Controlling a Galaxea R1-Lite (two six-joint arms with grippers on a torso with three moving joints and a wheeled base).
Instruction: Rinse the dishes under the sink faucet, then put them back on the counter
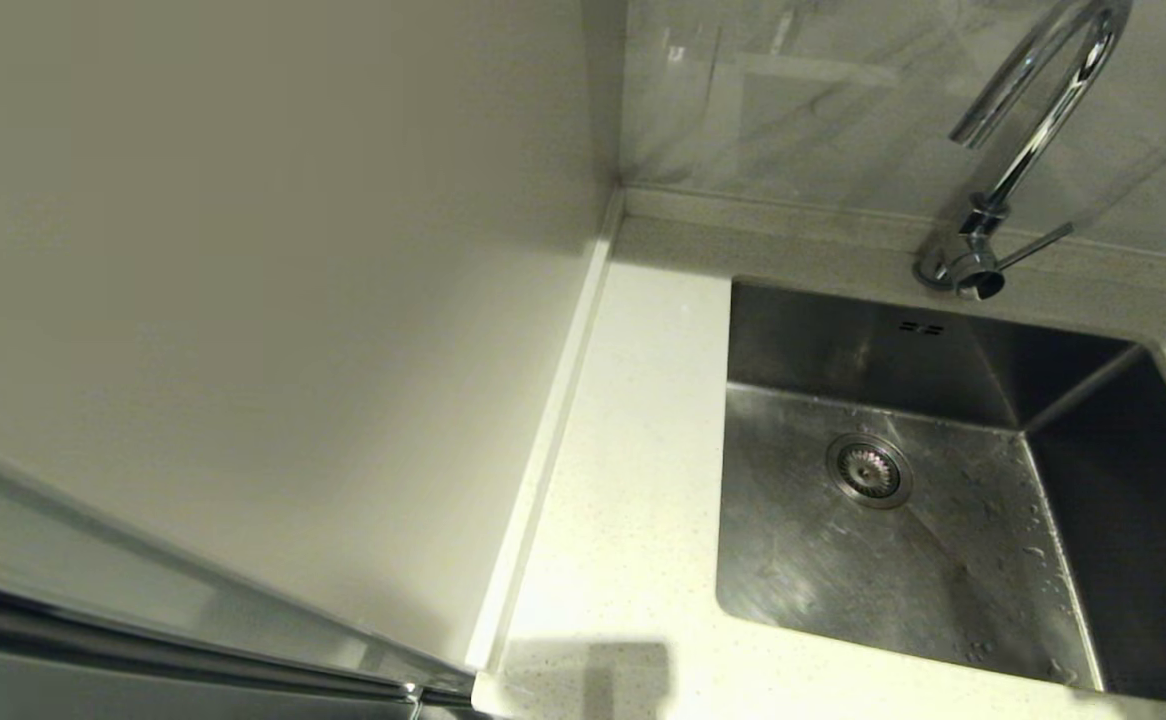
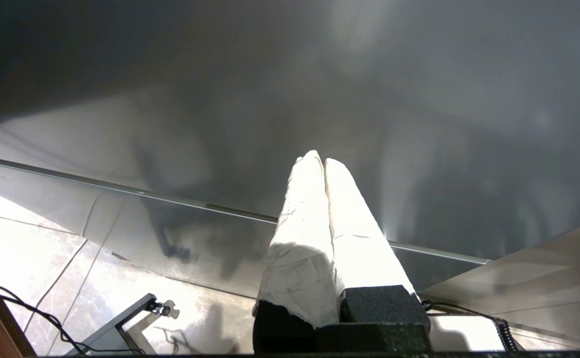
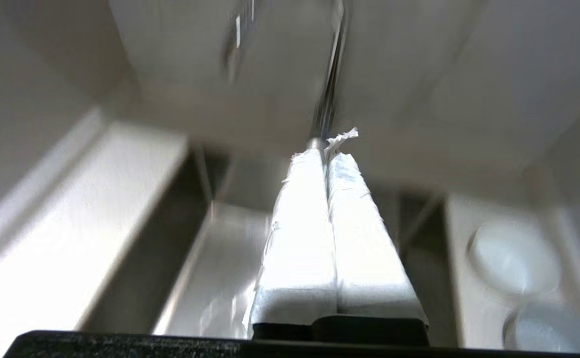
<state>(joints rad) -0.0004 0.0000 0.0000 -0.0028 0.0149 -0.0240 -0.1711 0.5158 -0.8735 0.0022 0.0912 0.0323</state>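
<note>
Beside the steel sink (image 3: 220, 278), two pale shallow round dishes (image 3: 514, 258) on the off-white surface (image 3: 474, 303): glossy, likely slippery, fragile; pinch a rim. Right end effector (image 3: 326, 149) closed, empty; left end effector (image 2: 320, 160) likewise, parked low.

Plain cream wall panel (image 1: 273, 300) fills my left side. Ahead, glossy grey marbled backsplash (image 1: 823, 100). Below my left wrist: pale veined floor tiles (image 2: 31, 238), black cable (image 2: 31, 318) trailing across them, dark reflective cabinet front (image 2: 220, 124) above.
</note>
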